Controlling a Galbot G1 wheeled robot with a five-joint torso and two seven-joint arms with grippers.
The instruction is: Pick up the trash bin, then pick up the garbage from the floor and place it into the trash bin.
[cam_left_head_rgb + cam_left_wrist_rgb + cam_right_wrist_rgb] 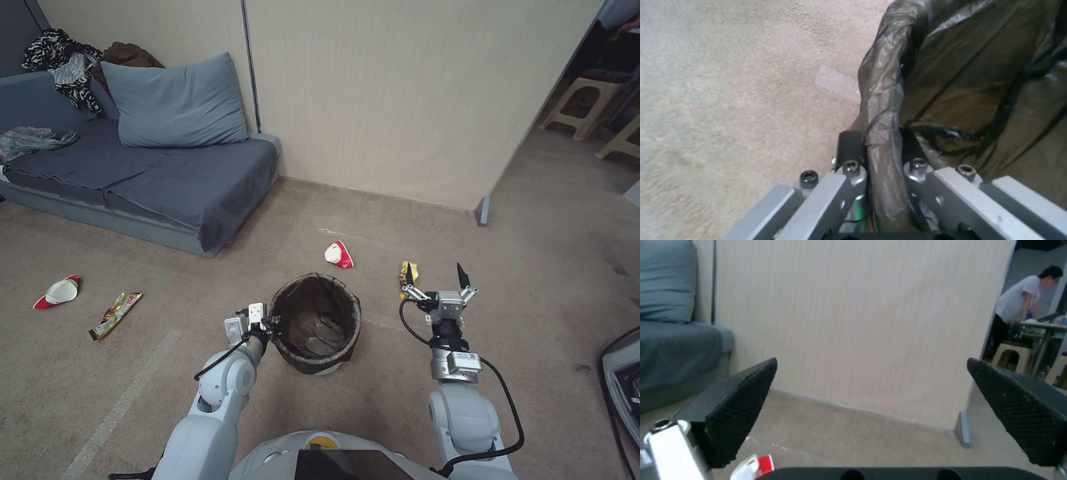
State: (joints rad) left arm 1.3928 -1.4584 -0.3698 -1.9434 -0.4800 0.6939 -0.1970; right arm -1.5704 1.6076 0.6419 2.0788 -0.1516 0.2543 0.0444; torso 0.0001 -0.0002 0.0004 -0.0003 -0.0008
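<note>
Two tools are in use around the trash bin [315, 325], which stands on the carpeted floor [467, 233] directly ahead of the robot. The left tool [270, 325] is clenched on the near-left rim of the bin; in the left wrist view its fingers [849, 146] pinch the rim with the dark liner bag [951, 83] folded over it. The right tool [439, 280] hovers to the right of the bin with its jaws spread wide and nothing between them.

Handling judgement: the bin is a small round plastic bucket and appears light and fairly stiff, so a one-sided rim grip should carry it, though it will likely tilt away from the grip. The liner is thin, glossy, wrinkled film and may slip under the pads.

Garbage lies near the bin: a red-and-white cup [339, 254] just beyond it, a yellow wrapper [408, 275] beyond-right beside the right tool, a colourful wrapper [116, 314] and a second red-and-white piece [59, 292] well to the left. All look light, crushable and thin; the flat wrappers are best taken at a raised edge.
</note>
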